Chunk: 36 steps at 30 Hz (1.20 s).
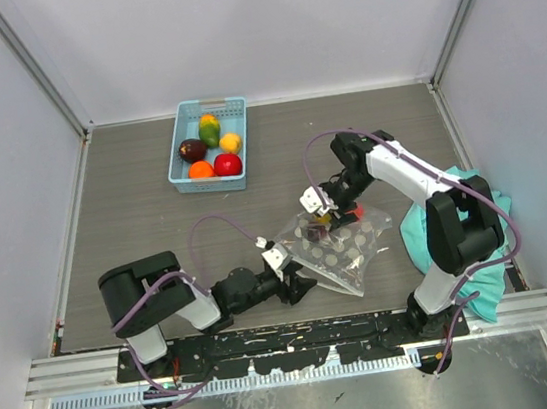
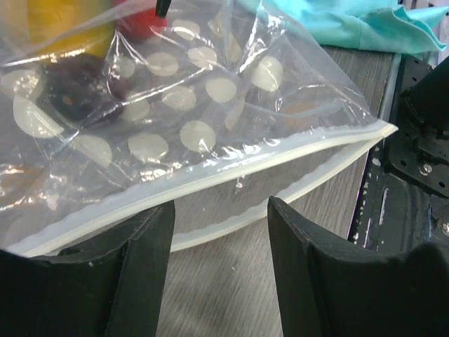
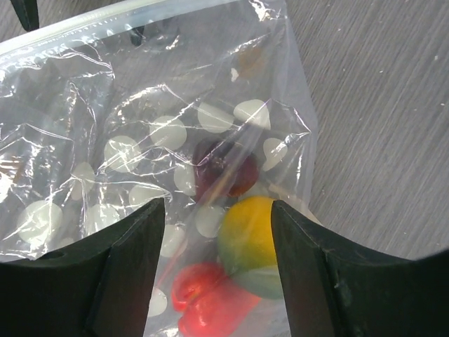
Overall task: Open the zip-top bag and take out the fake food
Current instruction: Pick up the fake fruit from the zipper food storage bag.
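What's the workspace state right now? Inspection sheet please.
Surface: grey wood-grain table.
Job's things: dotted clear bag lying flat, zip strips look parted; toy food inside it.
Clutter: blue basket holding more toy fruit; teal cloth beside the right arm.
Grippers: left gripper open at the bag's zip edge; right gripper open over the bag.
Cables: purple cable looped on each arm.
Surroundings: white walls; metal rail at the near edge.
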{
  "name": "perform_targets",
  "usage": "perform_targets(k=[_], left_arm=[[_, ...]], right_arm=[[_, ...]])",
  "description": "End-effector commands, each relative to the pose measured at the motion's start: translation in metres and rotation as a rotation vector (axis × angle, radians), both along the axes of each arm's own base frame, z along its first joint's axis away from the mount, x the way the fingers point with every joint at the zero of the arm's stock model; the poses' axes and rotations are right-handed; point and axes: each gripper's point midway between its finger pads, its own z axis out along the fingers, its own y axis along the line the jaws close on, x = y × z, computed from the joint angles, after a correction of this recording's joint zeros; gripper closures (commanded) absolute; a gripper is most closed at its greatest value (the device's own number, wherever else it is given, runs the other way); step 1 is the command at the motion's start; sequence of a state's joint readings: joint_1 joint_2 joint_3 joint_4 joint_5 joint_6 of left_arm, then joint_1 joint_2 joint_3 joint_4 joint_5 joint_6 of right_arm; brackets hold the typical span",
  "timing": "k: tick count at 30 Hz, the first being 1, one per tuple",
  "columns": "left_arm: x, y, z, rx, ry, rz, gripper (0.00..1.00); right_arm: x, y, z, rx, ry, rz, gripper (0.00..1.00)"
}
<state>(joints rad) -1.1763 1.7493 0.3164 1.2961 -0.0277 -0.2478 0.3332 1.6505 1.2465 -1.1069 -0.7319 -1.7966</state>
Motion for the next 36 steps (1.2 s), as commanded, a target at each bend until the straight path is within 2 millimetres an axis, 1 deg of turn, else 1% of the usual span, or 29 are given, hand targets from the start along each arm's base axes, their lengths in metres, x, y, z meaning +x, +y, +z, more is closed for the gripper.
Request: perform_targets(k=[1, 6, 9, 14, 16, 21, 31, 36], left_arm=[[0.013, -0.015, 0.039, -0.134, -0.078, 0.032, 0.44], [0.02, -0.017, 0.03, -0.104, -0.097, 0.06, 0.44], [0.027, -0.016, 0.026, -0.091, -0.106, 0.09, 0.44], [0.04, -0.016, 0.025, -0.083, -0.121, 0.137, 0.55], [0.044, -0.018, 0.026, -0.087, -0.123, 0.148, 0.56], [0.052, -0.023, 0.032, -0.103, -0.133, 0.16, 0.56], [0.072, -0.025, 0.027, -0.104, -0.124, 0.185, 0.55], [0.082, -0.024, 0.027, -0.105, -0.125, 0.195, 0.5]], right_arm=[[0.016, -0.001, 0.001, -0.053, -0.042, -0.007, 0.34], [0.022, -0.005, -0.014, -0.105, -0.034, -0.014, 0.36], [0.026, -0.005, -0.019, -0.117, -0.026, -0.017, 0.39], [0.029, -0.006, -0.029, -0.135, -0.004, -0.04, 0.42], [0.028, -0.006, -0.034, -0.138, 0.004, -0.044, 0.43], [0.026, -0.006, -0.04, -0.14, 0.03, -0.059, 0.46], [0.023, -0.007, -0.049, -0.151, 0.071, -0.083, 0.52], [0.02, -0.007, -0.051, -0.154, 0.087, -0.083, 0.55]])
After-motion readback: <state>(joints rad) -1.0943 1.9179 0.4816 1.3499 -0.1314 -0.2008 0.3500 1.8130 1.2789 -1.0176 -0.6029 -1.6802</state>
